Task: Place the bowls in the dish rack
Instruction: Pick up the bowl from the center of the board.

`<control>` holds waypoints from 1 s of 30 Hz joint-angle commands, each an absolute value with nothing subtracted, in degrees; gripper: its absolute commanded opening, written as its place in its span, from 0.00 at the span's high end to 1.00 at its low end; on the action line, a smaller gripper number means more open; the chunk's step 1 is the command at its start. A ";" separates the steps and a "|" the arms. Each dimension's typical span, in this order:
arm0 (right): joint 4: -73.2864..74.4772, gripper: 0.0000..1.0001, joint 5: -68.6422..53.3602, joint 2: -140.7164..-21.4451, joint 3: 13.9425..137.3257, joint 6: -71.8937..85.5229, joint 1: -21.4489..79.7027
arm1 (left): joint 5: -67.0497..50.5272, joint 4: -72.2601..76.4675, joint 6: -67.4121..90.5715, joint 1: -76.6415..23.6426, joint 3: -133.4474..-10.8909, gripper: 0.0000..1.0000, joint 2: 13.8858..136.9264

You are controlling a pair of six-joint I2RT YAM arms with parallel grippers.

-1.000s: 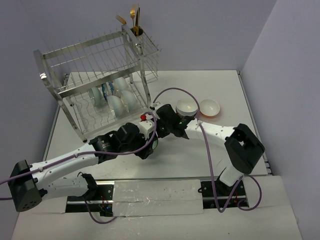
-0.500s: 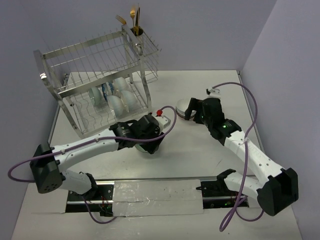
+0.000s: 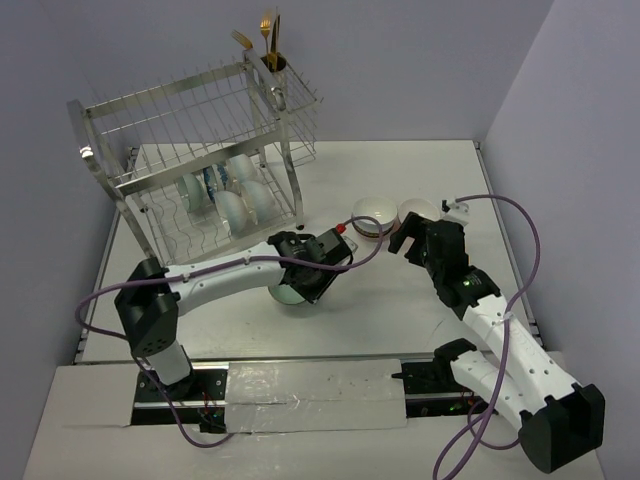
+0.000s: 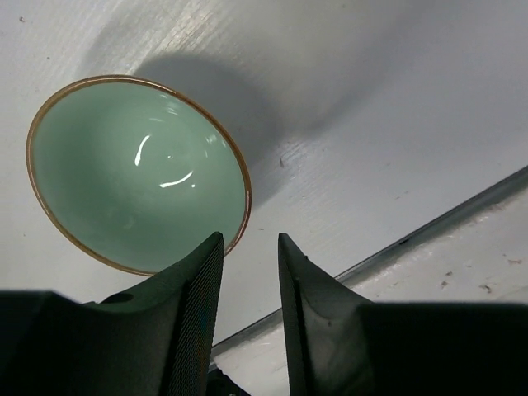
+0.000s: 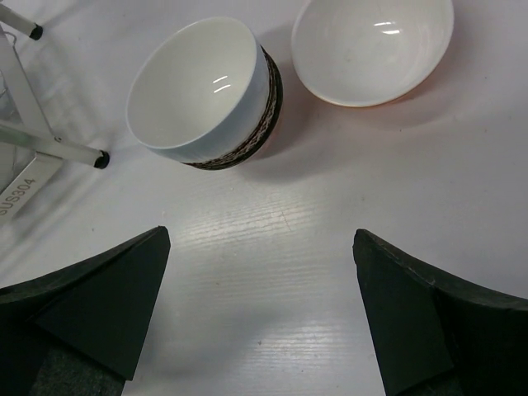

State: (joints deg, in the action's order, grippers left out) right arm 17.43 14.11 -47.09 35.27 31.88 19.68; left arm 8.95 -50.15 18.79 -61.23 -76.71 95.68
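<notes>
Right pincer (image 5: 262, 239) withdrew, spread before white bowls (image 5: 198, 82); left pincer (image 4: 250, 241) half-closed beside green bowl (image 4: 132, 173).

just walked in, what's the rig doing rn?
It is loading bowls into the dish rack. Several bowls already stand in its lower tier. The left gripper is down at the rim of a teal-lined bowl on the table, jaws a little apart, with no grip showing. The right gripper hovers with jaws wide open in front of a brown-banded white bowl and an orange-backed white bowl. It holds neither.
</notes>
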 commanded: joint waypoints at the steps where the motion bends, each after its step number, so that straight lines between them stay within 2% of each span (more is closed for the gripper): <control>1: 14.94 0.00 15.21 -45.97 34.28 31.91 19.07 | 12.13 -54.40 19.86 -61.70 -81.55 0.63 98.43; 6: 14.68 0.00 15.21 -45.18 33.40 31.64 18.72 | 14.23 -58.27 20.21 -62.05 -84.72 0.64 103.62; 20: 14.06 0.00 15.12 -43.86 32.26 31.46 18.63 | 11.95 -57.13 18.72 -62.14 -85.69 0.71 108.98; 27: 14.06 0.00 15.21 -43.68 32.08 31.38 18.63 | 13.01 -57.22 19.16 -62.05 -86.04 0.82 109.86; 30: 14.06 0.00 15.12 -43.59 32.08 31.38 18.63 | 14.14 -57.13 19.77 -62.05 -85.87 0.91 108.73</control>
